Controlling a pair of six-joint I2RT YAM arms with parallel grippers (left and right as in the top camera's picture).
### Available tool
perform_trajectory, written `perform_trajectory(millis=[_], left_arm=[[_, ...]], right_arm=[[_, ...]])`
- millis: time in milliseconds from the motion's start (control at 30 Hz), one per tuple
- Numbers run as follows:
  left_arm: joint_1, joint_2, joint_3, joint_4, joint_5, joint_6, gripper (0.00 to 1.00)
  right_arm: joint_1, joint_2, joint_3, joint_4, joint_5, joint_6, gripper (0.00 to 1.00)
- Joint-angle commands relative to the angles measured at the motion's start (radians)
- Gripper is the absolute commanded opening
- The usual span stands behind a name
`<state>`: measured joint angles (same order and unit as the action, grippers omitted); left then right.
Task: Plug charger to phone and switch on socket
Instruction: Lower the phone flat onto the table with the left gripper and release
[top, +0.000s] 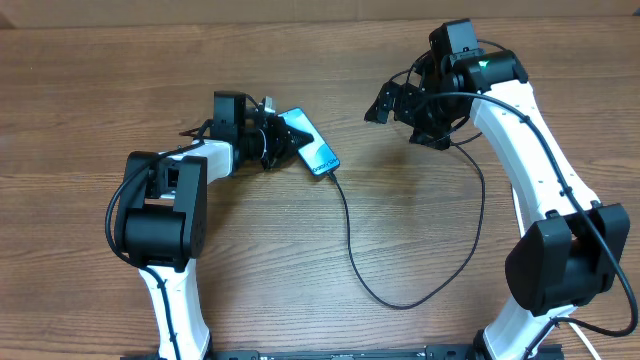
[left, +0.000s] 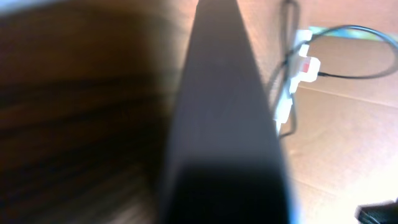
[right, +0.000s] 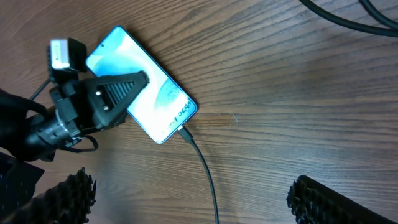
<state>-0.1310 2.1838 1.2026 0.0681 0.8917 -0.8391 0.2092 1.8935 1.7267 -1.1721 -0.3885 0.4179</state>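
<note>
The phone (top: 310, 143) has a light blue screen and is raised off the wooden table at the left of centre. My left gripper (top: 286, 139) is shut on its left long side, with one black finger (right: 118, 93) lying across the screen. In the left wrist view the phone (left: 224, 124) is a dark blurred slab seen edge-on. The charger's thin black cable (top: 352, 255) has its connector tip (right: 185, 132) in the phone's lower short edge. It loops toward the front and back up to the right arm. My right gripper (top: 405, 120) hovers open over the table, and the cable (right: 208, 180) passes under it. A small white piece with a red mark (left: 305, 64), possibly the socket, shows blurred.
Thick black cables (right: 339, 15) cross the top right of the right wrist view. The white right arm (top: 540, 170) stretches along the table's right side and the left arm's black base (top: 160, 215) stands at front left. Pale cardboard (left: 348, 137) fills the background of the left wrist view.
</note>
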Motion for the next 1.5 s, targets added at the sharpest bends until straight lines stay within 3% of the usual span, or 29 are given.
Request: perform_trajectory(millis=[0,133,233,333,533,833,1133,1333,1467], left_arm=[[-0.001,0.008,0.010,-0.043,-0.064,0.019,0.04],[0.000,0.008,0.010,-0.069,-0.065,0.054,0.05],[0.000,0.008,0.010,-0.068,-0.065,0.054,0.11],[0.001,0.008,0.010,-0.068,-0.061,0.074,0.32],[0.003,0.008,0.011,-0.090,-0.061,0.104,0.41],[0.052,0.006,0.028,-0.218,-0.079,0.148,0.42],[0.066,-0.064,0.085,-0.506,-0.363,0.269,0.49],[0.066,-0.120,0.111,-0.594,-0.513,0.292,0.56],[0.066,-0.131,0.119,-0.613,-0.536,0.314,0.57]], right_arm=[[-0.001,-0.032,-0.006,0.003,-0.006,-0.007,1.00],[-0.001,-0.032,-0.006,0.007,-0.006,-0.007,1.00],[-0.001,-0.032,-0.006,0.007,-0.005,-0.008,1.00],[-0.001,-0.032,-0.006,0.007,-0.006,-0.007,1.00],[-0.001,-0.032,-0.006,0.007,-0.005,-0.007,1.00],[-0.001,-0.032,-0.006,0.007,-0.005,-0.007,1.00],[-0.001,-0.032,-0.006,0.011,-0.005,-0.007,1.00],[-0.001,-0.032,-0.006,0.011,-0.005,-0.007,1.00],[-0.001,-0.032,-0.006,0.010,-0.005,-0.007,1.00]])
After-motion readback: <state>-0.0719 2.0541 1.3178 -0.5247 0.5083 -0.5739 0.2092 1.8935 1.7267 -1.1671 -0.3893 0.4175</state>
